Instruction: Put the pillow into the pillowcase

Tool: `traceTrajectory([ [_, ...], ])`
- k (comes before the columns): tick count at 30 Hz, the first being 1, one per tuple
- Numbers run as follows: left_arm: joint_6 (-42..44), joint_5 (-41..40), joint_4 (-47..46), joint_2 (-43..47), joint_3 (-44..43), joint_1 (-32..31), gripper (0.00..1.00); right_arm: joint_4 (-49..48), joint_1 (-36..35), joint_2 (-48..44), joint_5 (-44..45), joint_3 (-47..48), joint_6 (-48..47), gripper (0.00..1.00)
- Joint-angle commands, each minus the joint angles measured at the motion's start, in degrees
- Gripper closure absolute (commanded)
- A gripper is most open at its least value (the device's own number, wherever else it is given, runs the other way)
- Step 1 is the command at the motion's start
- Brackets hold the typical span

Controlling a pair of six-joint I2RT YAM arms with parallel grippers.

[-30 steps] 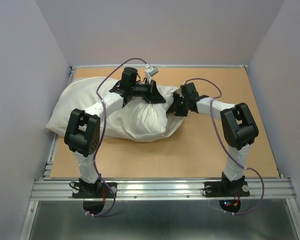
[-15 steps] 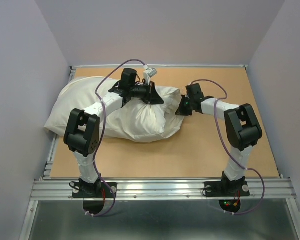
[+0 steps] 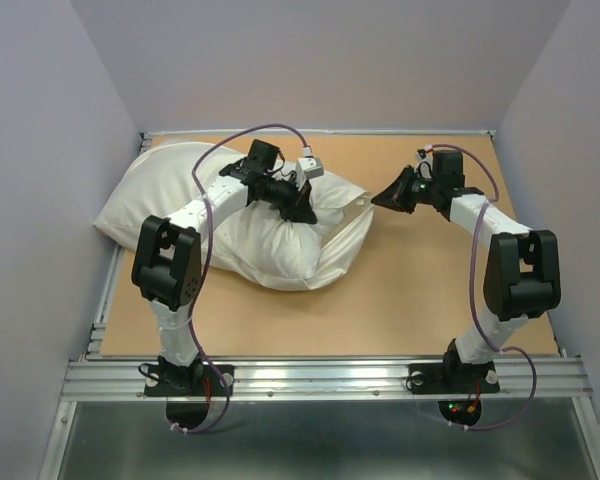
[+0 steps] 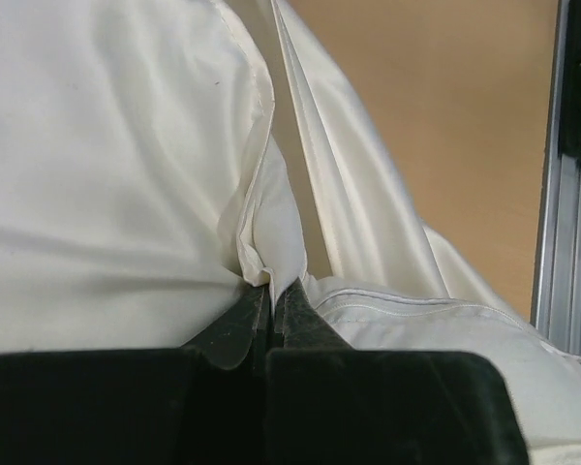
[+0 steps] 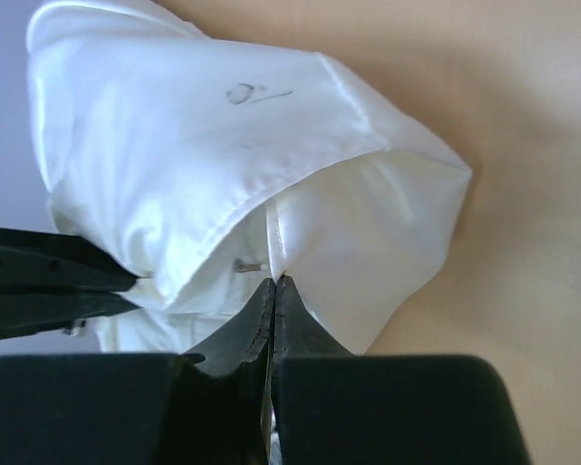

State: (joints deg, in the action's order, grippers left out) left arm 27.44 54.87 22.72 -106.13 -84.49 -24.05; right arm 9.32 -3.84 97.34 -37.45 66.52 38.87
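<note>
The left fingers pinch the pillowcase; right fingers closed, seemingly on its hem.

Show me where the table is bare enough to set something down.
Bare: the front strip of table between the pillowcase and the near rail, and the right back corner beyond the right arm. Crowded: left back, under the left arm.
</note>
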Motion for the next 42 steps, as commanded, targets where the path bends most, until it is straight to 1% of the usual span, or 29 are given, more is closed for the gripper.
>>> traceTrajectory([
  [1, 7.3, -6.9, 6.4, -4.0, -3.2, -2.7, 1.00, -14.6, 0.8, -1.8, -10.4, -2.4, 9.3, 0.99],
  [5, 5.3, -9.9, 6.1, -9.8, -5.8, -5.7, 1.00, -21.3, 0.4, -2.8, -14.6, -1.7, 14.9, 0.99],
  [7, 5.7, -10.5, 6.4, -11.1, -5.7, -6.1, 1.00, -22.8, 0.4, -4.0, -16.0, -1.0, 17.2, 0.99],
  [9, 5.8, -12.0, 6.3, -12.3, -4.9, -6.0, 1.00, -23.1, 0.5, -5.3, -16.2, -0.3, 17.6, 1.00],
  [11, 7.1, -11.5, 7.2, -12.7, -4.5, -5.4, 1.00, -22.8, 0.5, -6.0, -17.1, -0.6, 16.9, 0.99],
  [13, 6.5, -8.0, 7.1, -11.9, -4.1, -4.0, 1.00, -21.5, 0.6, -6.7, -17.0, -1.8, 14.7, 1.00],
  [15, 3.9, -6.9, 4.5, -9.6, -4.0, -2.5, 1.00, -18.4, 0.8, -6.6, -17.4, -3.6, 12.3, 0.99],
  [17, 3.5, -7.4, 5.1, -7.9, -6.1, -2.3, 1.00, -13.7, 0.8, -6.3, -17.4, -4.2, 6.8, 0.99],
  [20, 5.2, -5.0, 9.3, -5.2, -11.6, -2.2, 0.86, -10.4, 0.7, -6.4, -16.2, -6.0, 1.2, 0.99],
  [21, 5.2, -3.4, 10.0, -4.4, -12.8, -2.2, 0.77, -9.5, 0.8, -6.4, -15.6, -6.4, 0.5, 0.99],
  [22, 4.4, -2.6, 10.3, -3.7, -13.9, -2.2, 0.73, -9.5, 0.8, -6.5, -15.4, -6.8, -0.3, 0.99],
  [23, 2.1, -1.7, 10.4, -2.4, -15.5, -2.2, 0.65, -7.8, 0.7, -6.3, -15.2, -7.2, -0.6, 1.00],
  [24, 1.0, -1.9, 10.3, -1.9, -16.3, -2.3, 0.62, -7.5, 0.8, -6.4, -14.8, -7.3, -0.8, 1.00],
  [26, -1.2, -2.7, 9.2, -0.9, -18.0, -2.9, 0.57, -7.3, 0.8, -6.1, -14.6, -7.3, -1.2, 1.00],
  [27, -2.6, -4.7, 8.5, -0.6, -18.3, -3.2, 0.54, -7.2, 0.7, -6.2, -14.5, -7.2, -1.3, 0.99],
  [28, -3.1, -5.9, 7.8, -0.1, -18.0, -3.6, 0.47, -7.1, 0.7, -6.2, -14.4, -7.2, -1.0, 1.00],
  [29, -3.7, -7.5, 5.8, 0.6, -17.7, -4.5, 0.44, -7.0, 0.7, -6.3, -14.5, -7.1, -0.9, 1.00],
  [30, -4.5, -10.6, 4.6, 1.1, -17.5, -4.9, 0.32, -7.0, 0.8, -6.4, -14.5, -7.0, -0.9, 1.00],
  [34, -1.6, -10.0, 4.3, 2.6, -17.0, -6.6, 0.32, -7.1, 0.8, -6.4, -14.8, -6.7, -0.3, 1.00],
  [35, 2.1, -9.9, 5.2, 3.4, -16.6, -7.5, 0.32, -7.1, 0.7, -6.6, -14.8, -6.7, -0.1, 1.00],
  [37, 5.6, -11.7, 6.0, 4.0, -15.7, -10.8, 0.33, -7.0, 0.8, -6.7, -14.8, -6.4, 0.1, 1.00],
  [39, 11.4, -10.8, 8.8, 3.8, -16.2, -13.5, 0.36, -6.9, 0.7, -6.8, -14.8, -6.3, 0.2, 0.99],
  [41, 13.2, -10.0, 10.5, 2.8, -17.5, -15.0, 0.39, -6.9, 0.7, -7.1, -14.8, -6.2, 0.2, 0.99],
  [42, 12.9, -10.0, 10.5, 2.3, -17.8, -15.7, 0.42, -7.0, 0.7, -7.1, -14.8, -6.3, 0.2, 0.99],
])
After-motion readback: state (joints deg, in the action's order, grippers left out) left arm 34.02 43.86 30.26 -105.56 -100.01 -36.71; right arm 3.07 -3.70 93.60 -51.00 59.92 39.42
